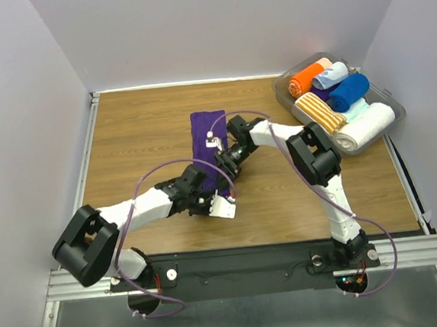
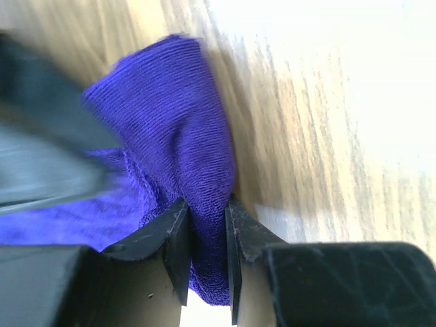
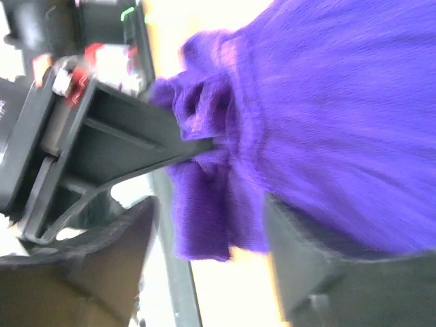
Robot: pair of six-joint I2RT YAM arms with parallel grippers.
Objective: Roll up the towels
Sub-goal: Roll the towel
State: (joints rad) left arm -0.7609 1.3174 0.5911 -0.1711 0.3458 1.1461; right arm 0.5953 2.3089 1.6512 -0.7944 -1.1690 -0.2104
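Purple towel [image 1: 206,130], near end hidden under arms, pinched by left gripper [image 2: 206,208].

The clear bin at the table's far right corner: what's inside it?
Rolled towels fill the bin: an orange roll, a pale blue roll, a royal blue roll, an orange-and-white striped roll, a white roll and others. Anything beneath them is covered.

Purple towel [image 3: 327,116], bunched end, sits between right gripper [image 3: 211,218] fingers, spread wide, not clamped.
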